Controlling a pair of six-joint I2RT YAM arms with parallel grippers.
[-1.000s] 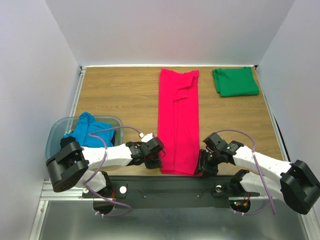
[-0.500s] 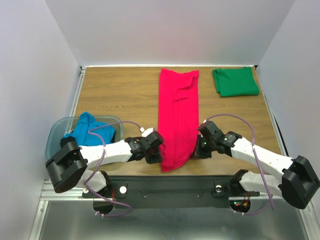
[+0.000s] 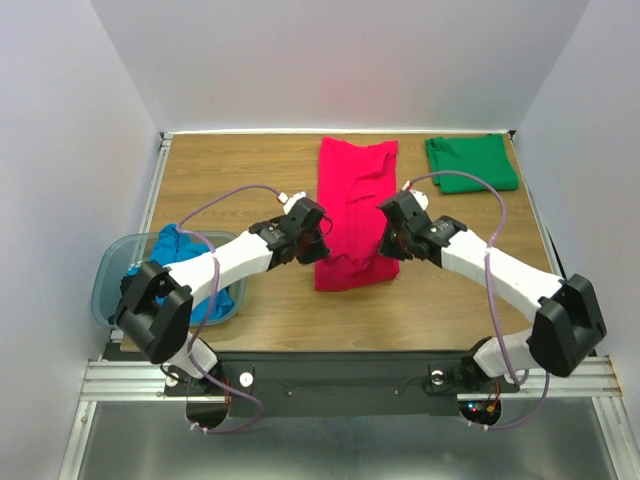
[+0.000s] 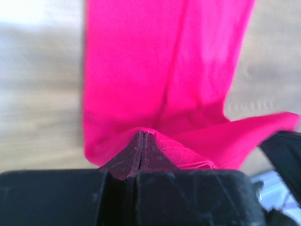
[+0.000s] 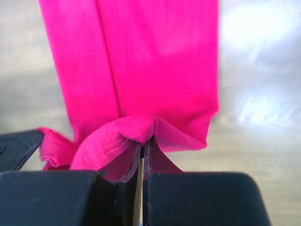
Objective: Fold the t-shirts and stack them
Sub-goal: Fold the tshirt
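The crimson-pink t-shirt [image 3: 355, 200] lies as a long strip in the middle of the table, its near end lifted and doubled over. My left gripper [image 3: 322, 243] is shut on the near left corner of its hem [image 4: 186, 153]. My right gripper [image 3: 384, 240] is shut on the near right corner [image 5: 136, 129]. Both hold the hem above the shirt's middle. The emerald green t-shirt [image 3: 470, 163] lies folded at the far right. The bright blue t-shirt [image 3: 178, 262] sits crumpled in the tub.
The translucent grey-blue tub [image 3: 113, 270] stands at the near left edge of the wooden table [image 3: 240, 180]. White walls close in the table at the back and both sides.
Both grippers have carried the pink shirt's near hem away from the table's front edge, toward the far side, folding the near part over the rest.
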